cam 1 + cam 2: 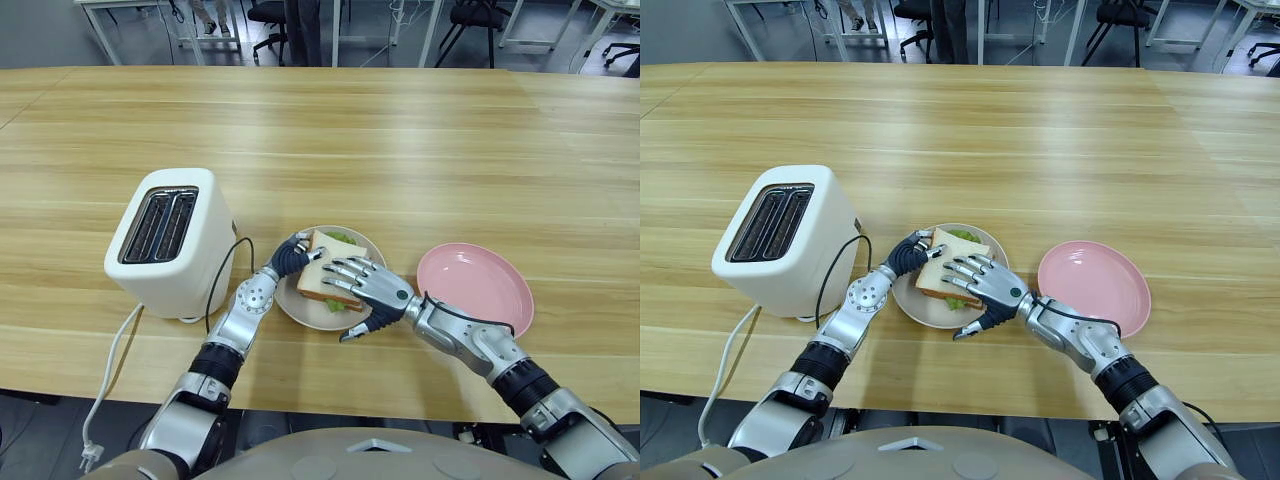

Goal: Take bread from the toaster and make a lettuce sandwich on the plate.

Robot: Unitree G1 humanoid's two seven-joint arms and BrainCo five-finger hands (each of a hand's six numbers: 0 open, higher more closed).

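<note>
A sandwich sits on the beige plate (296, 309) at the table's near middle: a slice of bread (322, 264) on top, with lettuce (341, 238) showing at its far edge. My left hand (289, 256) is at the slice's left corner, fingers curled onto it. Over the right half of the slice lies my right hand (366, 286), its fingers spread and hiding that side of the bread. The white toaster (170, 240) stands to the left of the plate, and its two slots look dark.
A pink plate (476, 286) lies just right of the sandwich plate, beside my right forearm. My left arm's black cord (222, 272) loops next to my left wrist, and a white cable (108, 372) trails off the near edge. Bare wood stretches behind.
</note>
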